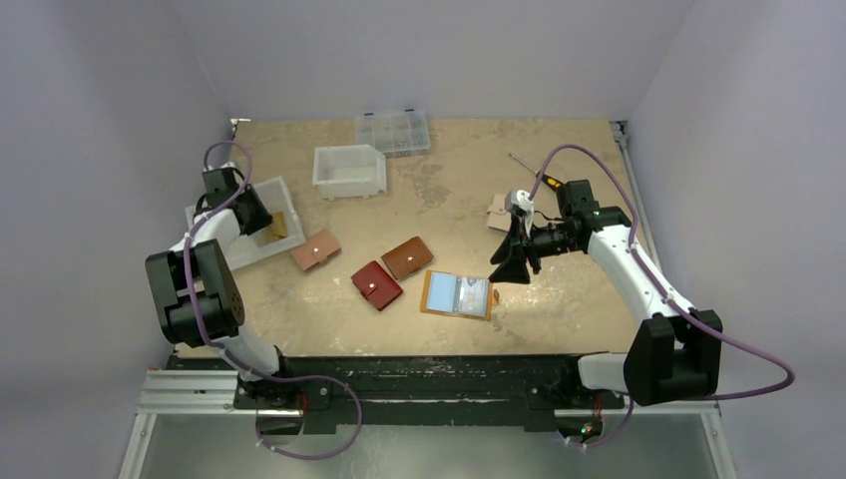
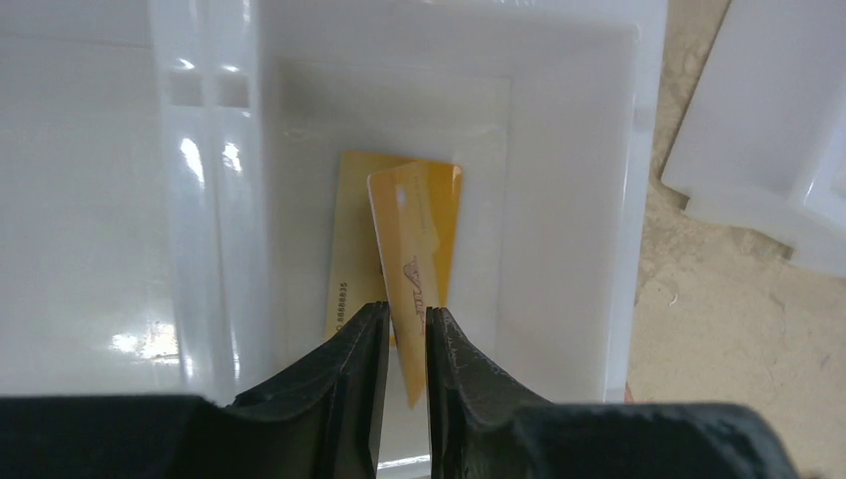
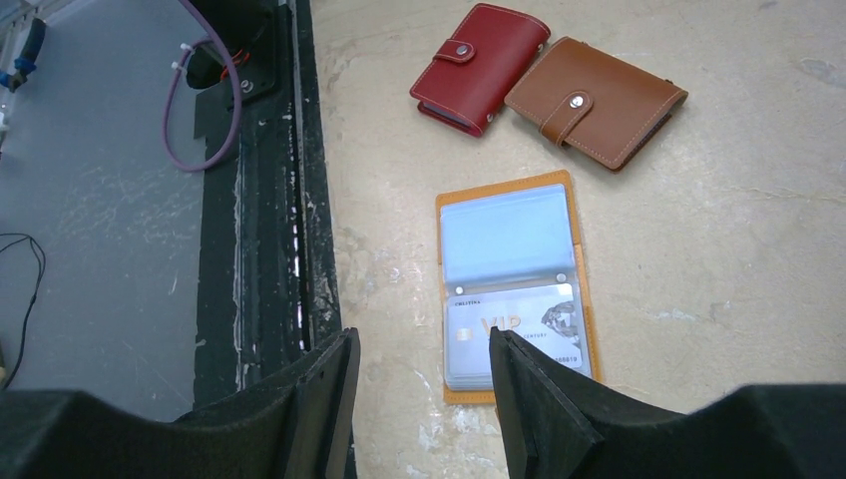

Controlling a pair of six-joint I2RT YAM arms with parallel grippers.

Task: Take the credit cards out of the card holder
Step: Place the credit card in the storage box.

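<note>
Your left claw (image 2: 407, 311) straddles one of two yellow cards (image 2: 419, 230) in a white bin (image 2: 559, 200), grip unclear | right claw (image 3: 421, 339) spread, empty, over open card holder (image 3: 504, 235) with one pale card (image 3: 514, 329) | four shut wallets (image 1: 376, 284) | scuffed beige table (image 1: 449, 200), pale walls (image 1: 449, 50)

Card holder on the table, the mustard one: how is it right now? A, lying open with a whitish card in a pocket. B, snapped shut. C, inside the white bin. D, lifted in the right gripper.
A: in the right wrist view the card holder lies unfolded flat on the table, with a whitish card showing in its lower pocket.
</note>
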